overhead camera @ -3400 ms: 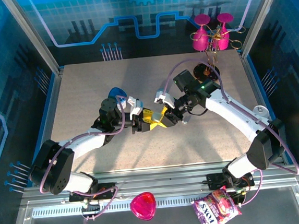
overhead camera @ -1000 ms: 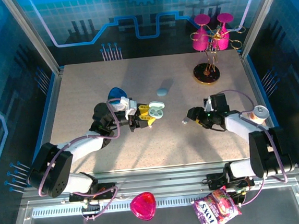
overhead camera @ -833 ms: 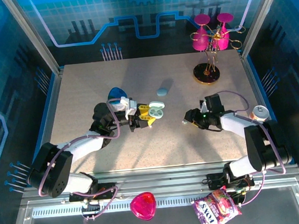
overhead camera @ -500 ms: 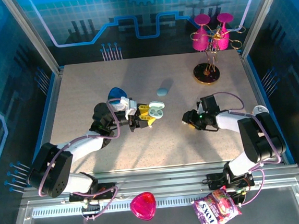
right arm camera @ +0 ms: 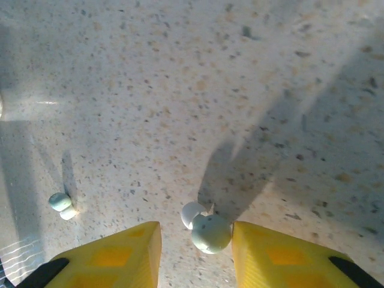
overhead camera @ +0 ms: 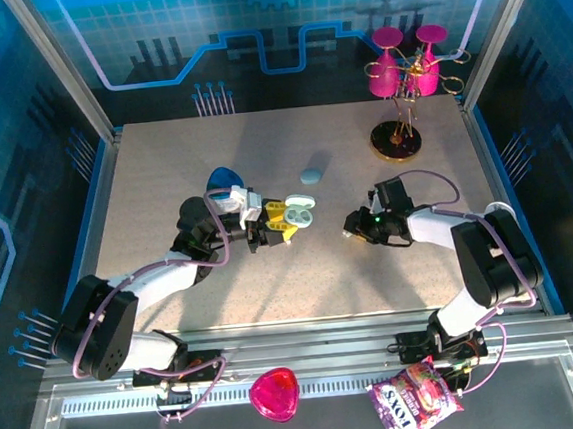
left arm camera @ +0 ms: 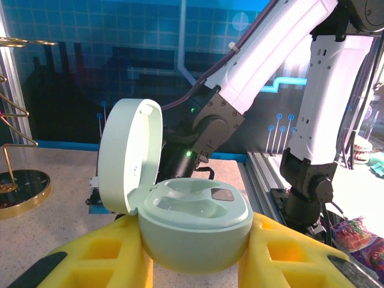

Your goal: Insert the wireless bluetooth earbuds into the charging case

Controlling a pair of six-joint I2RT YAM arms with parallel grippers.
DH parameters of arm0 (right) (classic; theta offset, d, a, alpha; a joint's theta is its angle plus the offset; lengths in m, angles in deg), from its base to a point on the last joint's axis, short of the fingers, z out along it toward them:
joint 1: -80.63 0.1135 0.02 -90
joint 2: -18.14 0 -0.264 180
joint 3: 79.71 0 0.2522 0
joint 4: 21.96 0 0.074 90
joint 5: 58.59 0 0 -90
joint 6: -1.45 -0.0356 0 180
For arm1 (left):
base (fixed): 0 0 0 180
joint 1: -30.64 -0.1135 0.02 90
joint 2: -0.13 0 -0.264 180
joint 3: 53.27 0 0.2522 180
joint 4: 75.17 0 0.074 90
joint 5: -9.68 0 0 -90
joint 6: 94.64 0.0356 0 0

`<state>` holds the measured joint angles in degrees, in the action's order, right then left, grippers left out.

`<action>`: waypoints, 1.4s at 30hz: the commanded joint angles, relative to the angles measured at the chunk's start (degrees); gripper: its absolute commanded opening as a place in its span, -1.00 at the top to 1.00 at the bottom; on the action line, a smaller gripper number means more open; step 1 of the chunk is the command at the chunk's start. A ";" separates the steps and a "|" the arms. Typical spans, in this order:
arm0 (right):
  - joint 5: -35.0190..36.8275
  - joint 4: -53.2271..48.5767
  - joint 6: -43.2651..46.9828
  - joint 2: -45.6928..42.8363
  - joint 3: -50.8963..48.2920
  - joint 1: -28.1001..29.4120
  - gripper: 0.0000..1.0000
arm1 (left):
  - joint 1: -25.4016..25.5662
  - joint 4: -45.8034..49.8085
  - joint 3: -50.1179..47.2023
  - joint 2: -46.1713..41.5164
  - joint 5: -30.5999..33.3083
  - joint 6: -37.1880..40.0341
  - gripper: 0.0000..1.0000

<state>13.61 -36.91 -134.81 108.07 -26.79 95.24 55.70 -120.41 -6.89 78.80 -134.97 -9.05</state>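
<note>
Case [left arm camera: 195,231] w/ lid [left arm camera: 129,156] up clamped by left tool [left arm camera: 191,255]; right tool [right arm camera: 197,240] ajar astride earbud [right arm camera: 211,233], contact unclear.

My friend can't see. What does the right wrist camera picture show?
A tiny pale earbud lies on the speckled table between the yellow fingers of the right gripper, which stand apart on either side of it. A second earbud lies off to the left.

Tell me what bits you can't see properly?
Left wrist view: underside of the charging case, hidden by the fingers of the left gripper and the bottom edge.
Right wrist view: the far earbud, too tiny to tell its ends apart.
Top view: the near earbud at the right gripper, just a speck.
</note>
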 commanded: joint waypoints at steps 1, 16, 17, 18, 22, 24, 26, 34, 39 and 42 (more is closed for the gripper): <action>1.28 -0.04 1.48 1.02 1.79 0.58 0.29 | -0.30 -0.50 -0.70 -1.15 0.22 0.89 0.40; 7.81 0.23 -1.49 -2.53 -0.45 1.94 0.28 | -0.37 0.07 -1.68 -2.39 0.70 1.59 0.39; 8.69 0.14 -1.98 -2.86 -0.86 2.15 0.29 | -0.37 0.15 -1.60 -2.38 0.69 1.60 0.39; 9.25 0.28 -2.39 -3.12 -1.28 2.51 0.31 | -0.36 0.11 -1.59 -2.38 0.69 1.59 0.39; 10.13 0.84 -4.42 -3.19 -2.40 3.78 0.37 | -0.36 0.12 -1.51 -2.30 0.61 1.59 0.39; 10.58 0.99 -4.87 -3.04 -2.42 4.35 0.37 | -0.42 0.12 -1.51 -2.28 0.61 1.59 0.39; 10.35 1.17 -5.12 -2.47 -2.14 4.55 0.37 | -0.37 -0.04 -1.50 -2.21 0.60 1.59 0.39; 7.22 2.66 -4.64 0.84 -0.09 4.55 0.37 | -0.41 -0.02 -1.78 -2.31 0.73 1.68 0.39; 6.52 2.20 -3.22 2.41 1.72 4.62 0.38 | -0.39 0.35 -2.00 -2.64 0.95 1.93 0.38; 5.94 1.22 -2.02 3.19 3.24 4.61 0.40 | -0.40 0.78 -1.94 -2.82 1.11 2.21 0.38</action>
<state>20.65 -35.40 -138.29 110.19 -25.81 99.24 55.59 -119.61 -7.88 77.62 -134.23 -8.63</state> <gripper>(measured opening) 0.304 0.334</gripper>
